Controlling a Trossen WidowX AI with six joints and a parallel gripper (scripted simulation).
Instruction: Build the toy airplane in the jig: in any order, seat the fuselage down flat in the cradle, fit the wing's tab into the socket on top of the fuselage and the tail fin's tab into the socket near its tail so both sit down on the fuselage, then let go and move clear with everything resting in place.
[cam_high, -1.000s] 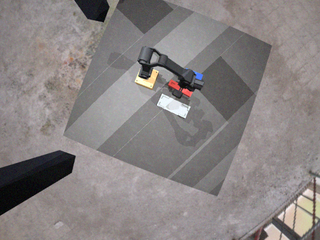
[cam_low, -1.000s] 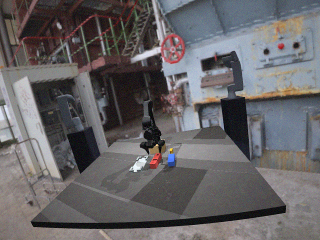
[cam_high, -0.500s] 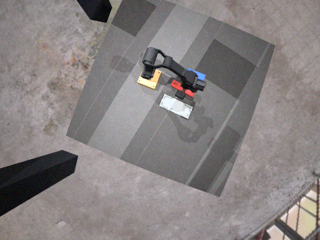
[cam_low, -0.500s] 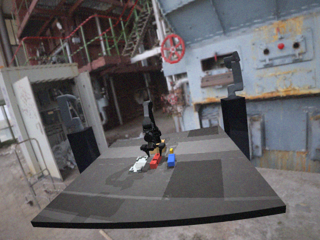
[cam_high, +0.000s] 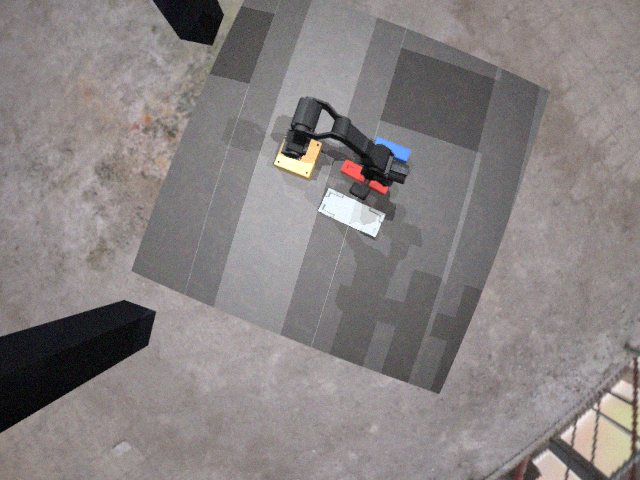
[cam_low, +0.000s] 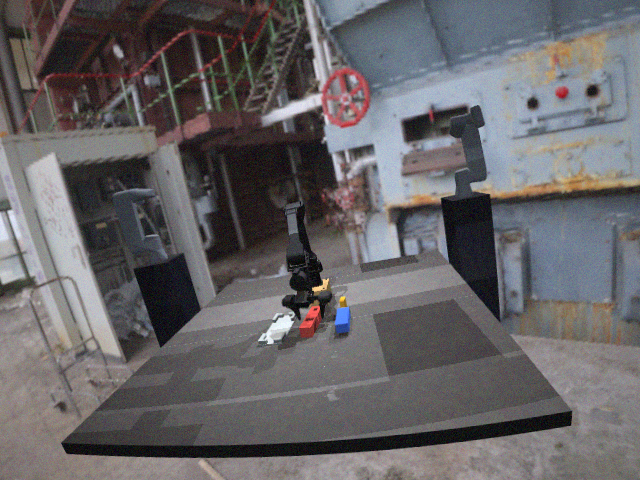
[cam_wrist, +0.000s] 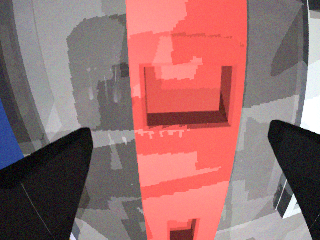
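The red fuselage lies flat on the table, outside the white cradle. In the wrist view it shows a large socket and a small socket on top. My gripper is open and empty, low over the fuselage with one finger on each side of it. The blue wing lies just beyond the fuselage. The small yellow tail fin stands behind the wing; the arm hides it in the overhead view.
The arm's yellow base plate sits left of the parts. Black pillars stand at the table's far corners. The table's edges lie well away from the parts.
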